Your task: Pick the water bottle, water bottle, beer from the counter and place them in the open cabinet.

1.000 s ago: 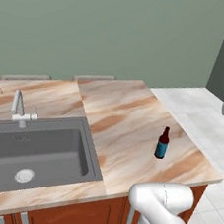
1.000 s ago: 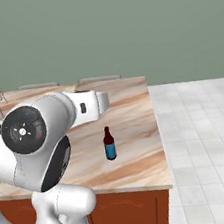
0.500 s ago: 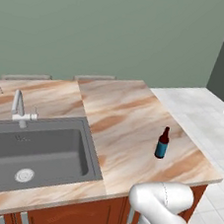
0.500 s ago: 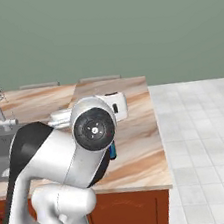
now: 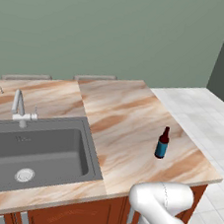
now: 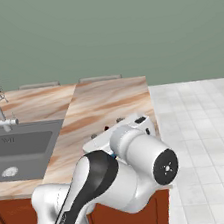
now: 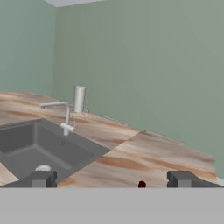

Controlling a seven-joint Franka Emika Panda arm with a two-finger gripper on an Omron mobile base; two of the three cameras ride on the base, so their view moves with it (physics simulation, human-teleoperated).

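Observation:
The beer [image 5: 163, 143], a slim bottle with a red-brown neck and a teal label, stands upright near the right end of the marble counter [image 5: 118, 115]. In the hand view its dark red cap [image 7: 141, 184] peeks up between my fingertips, nearer the right one. My gripper [image 7: 111, 181] is open, on the near side of the bottle, and looks across the counter [image 7: 148, 153] at the wall. In the right base view my bulky white arm [image 6: 137, 166] covers the spot where the beer stands. The water bottles and the open cabinet are out of view.
A grey sink [image 5: 35, 149] with a white faucet [image 5: 19, 108] is set into the counter's left part. A steel cylinder [image 7: 79, 99] stands behind the faucet. White tiled floor [image 5: 208, 116] lies right of the counter's end, and a green wall runs behind.
In the right base view my arm has swung right and downward, and now covers the beer. The beer and the rest of the scene have stayed put.

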